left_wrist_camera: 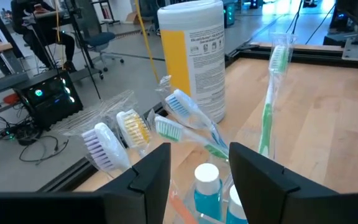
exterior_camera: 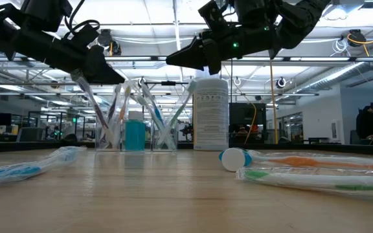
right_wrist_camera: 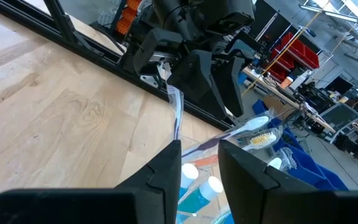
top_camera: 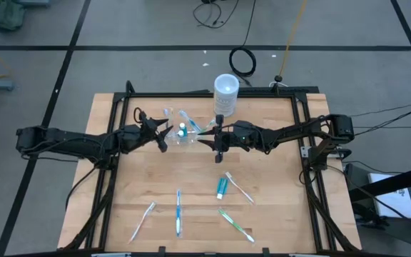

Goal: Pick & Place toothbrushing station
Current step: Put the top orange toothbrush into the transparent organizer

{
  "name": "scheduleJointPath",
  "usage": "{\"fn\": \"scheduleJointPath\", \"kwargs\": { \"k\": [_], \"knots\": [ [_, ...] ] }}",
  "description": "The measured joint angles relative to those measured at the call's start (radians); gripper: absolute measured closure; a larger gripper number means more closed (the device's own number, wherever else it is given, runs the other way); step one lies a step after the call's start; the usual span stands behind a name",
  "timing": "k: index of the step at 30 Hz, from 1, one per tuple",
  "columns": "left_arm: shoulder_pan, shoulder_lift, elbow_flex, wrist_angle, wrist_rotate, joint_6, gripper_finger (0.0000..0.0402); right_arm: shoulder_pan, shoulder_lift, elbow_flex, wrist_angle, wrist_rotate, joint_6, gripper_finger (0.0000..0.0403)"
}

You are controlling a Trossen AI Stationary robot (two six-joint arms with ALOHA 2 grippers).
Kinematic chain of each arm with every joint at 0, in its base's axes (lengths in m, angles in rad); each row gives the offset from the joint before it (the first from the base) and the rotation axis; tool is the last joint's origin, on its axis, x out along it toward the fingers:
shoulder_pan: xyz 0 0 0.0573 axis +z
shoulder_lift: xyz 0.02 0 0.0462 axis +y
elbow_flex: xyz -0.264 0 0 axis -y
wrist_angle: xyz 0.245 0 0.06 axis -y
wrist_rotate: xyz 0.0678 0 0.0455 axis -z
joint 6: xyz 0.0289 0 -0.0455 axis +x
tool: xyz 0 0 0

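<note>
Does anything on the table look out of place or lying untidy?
Yes. Several toothbrushes lie scattered flat on the near half of the table, for example a blue one and a green one, each pointing a different way. A small teal tube also lies loose among them.

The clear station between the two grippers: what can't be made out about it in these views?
- Station, low view: its clear walls blur; resting or lifted, unclear.
- High view: the left gripper and right gripper crowd its ends; contact unclear.
- Both wrist views: fingers hide its base.
</note>
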Motion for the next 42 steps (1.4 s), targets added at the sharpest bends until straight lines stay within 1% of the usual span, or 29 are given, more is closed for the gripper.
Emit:
{"fn": "scheduleJointPath", "kwargs": {
  "k": [7, 31, 42],
  "knots": [
    [0.000, 0.000, 0.000, 0.000, 0.000, 0.000, 0.0231, 0.000, 0.000, 0.000, -0.045, 0.006, 0.000, 0.0303],
    [0.000, 0.000, 0.000, 0.000, 0.016, -0.001, 0.0231, 0.000, 0.000, 0.000, -0.002, 0.009, -0.033, 0.0303],
    [0.000, 0.000, 0.000, -0.002, 0.014, -0.031, 0.0232, 0.000, 0.000, 0.000, 0.006, 0.009, -0.049, 0.0303]
  ]
}}
